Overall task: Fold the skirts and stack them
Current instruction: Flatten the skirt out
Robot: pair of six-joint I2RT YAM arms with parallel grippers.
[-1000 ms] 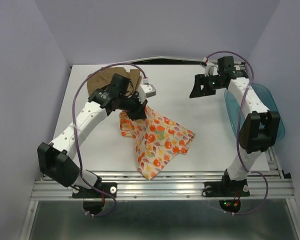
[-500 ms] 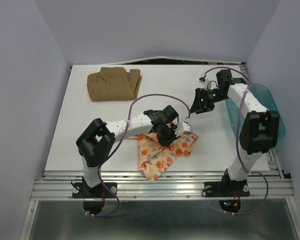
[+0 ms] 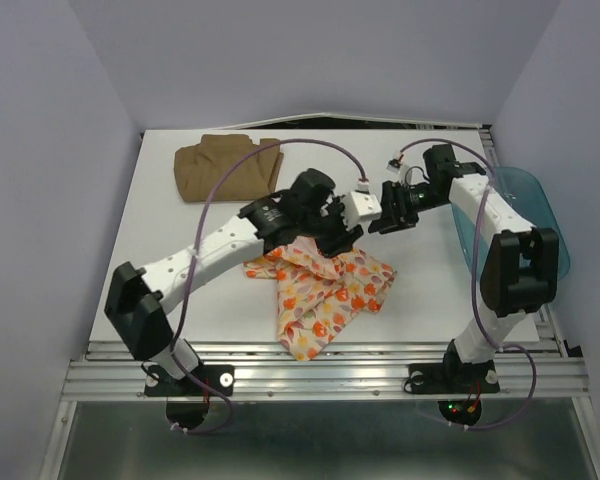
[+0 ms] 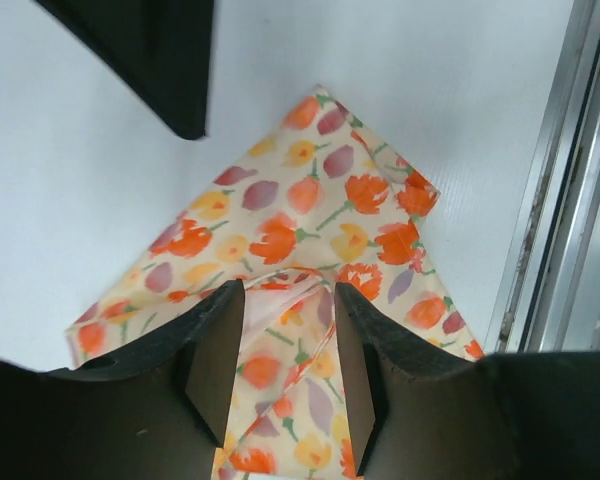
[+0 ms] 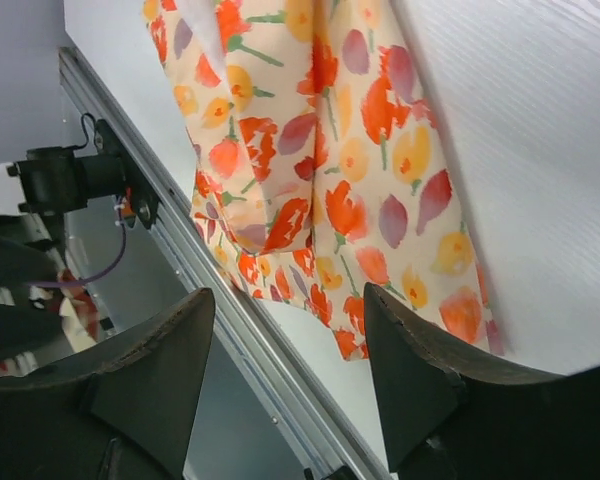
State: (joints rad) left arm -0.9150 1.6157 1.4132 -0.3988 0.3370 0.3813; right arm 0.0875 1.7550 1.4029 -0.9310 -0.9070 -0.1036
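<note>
Pale lilac walls close round a white worktop [image 3: 430, 300], and both skirts lie on it. The tan-brown skirt [image 3: 225, 170] sits folded flat at 11 o'clock. The leaf-print skirt [image 3: 325, 290] lies just below the centre as a rough triangle, its lower point reaching the metal rail [image 3: 380, 355] at 6 o'clock.

The left end effector [image 3: 338, 238] hangs over the print skirt's 12 o'clock edge with its fingers apart. The cloth lies well below them, and they do not look clamped on it. The right end effector [image 3: 385, 215] hovers just beside it at 1 o'clock, fingers spread wide and empty.

Both garments look light, thin and limp, so they should drape and crease rather than hold a shape, and probably slide easily on the smooth top. A corner or a hem edge, pinched through all layers, seems the surest hold; a grip mid-panel would likely lift only the top layer.

The two arms crowd each other above the print skirt, with their purple cables [image 3: 220, 190] looping close. The teal tub [image 3: 528, 190] sits off the 3 o'clock edge, behind the right arm and clear of the cloth
</note>
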